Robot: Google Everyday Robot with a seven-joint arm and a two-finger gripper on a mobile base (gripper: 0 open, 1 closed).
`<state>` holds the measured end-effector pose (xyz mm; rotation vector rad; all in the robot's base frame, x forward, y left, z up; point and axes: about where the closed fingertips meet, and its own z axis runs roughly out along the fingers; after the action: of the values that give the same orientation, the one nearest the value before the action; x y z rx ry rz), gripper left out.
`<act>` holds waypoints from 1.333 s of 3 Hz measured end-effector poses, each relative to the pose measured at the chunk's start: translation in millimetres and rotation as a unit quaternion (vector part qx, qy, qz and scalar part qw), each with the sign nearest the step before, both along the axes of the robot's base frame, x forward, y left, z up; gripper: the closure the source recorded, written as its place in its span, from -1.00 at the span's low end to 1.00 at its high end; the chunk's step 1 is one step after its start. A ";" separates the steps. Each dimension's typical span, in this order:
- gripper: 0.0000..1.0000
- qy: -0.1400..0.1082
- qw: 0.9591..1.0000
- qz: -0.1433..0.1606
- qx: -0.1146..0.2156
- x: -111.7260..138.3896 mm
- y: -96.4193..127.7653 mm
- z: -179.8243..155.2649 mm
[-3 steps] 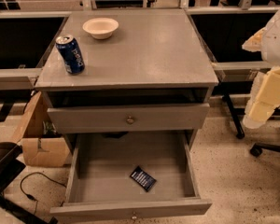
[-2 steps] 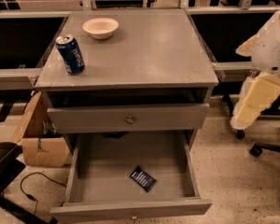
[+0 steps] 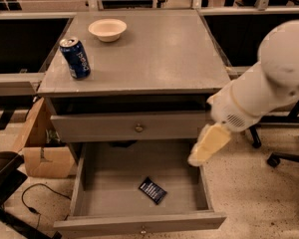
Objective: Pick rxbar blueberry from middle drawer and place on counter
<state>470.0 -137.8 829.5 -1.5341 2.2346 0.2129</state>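
The rxbar blueberry [image 3: 152, 190] is a small flat dark navy wrapper with white print. It lies flat on the floor of the open middle drawer [image 3: 139, 222], right of centre. The counter [image 3: 154, 54] is the cabinet's broad grey top. My white arm reaches in from the right. My gripper [image 3: 198, 157] is the cream end of the arm. It hangs over the drawer's right rear corner, above and to the right of the bar, not touching it.
A blue Pepsi can [image 3: 75, 58] and a white bowl [image 3: 107, 29] stand on the counter's left side. The drawer above [image 3: 134, 127] is shut. A cardboard box [image 3: 42, 148] and a cable lie on the floor at left. Chair legs [image 3: 284, 156] are at right.
My arm has swung in from the right edge, leftward and down, so the gripper now hangs over the open drawer's right side. The bar, can and bowl have not moved.
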 end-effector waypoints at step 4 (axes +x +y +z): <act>-1.00 -0.005 0.993 -0.049 0.108 50.2 57.7 -112.5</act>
<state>520.2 -80.1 717.0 -1.3073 2.1920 0.4032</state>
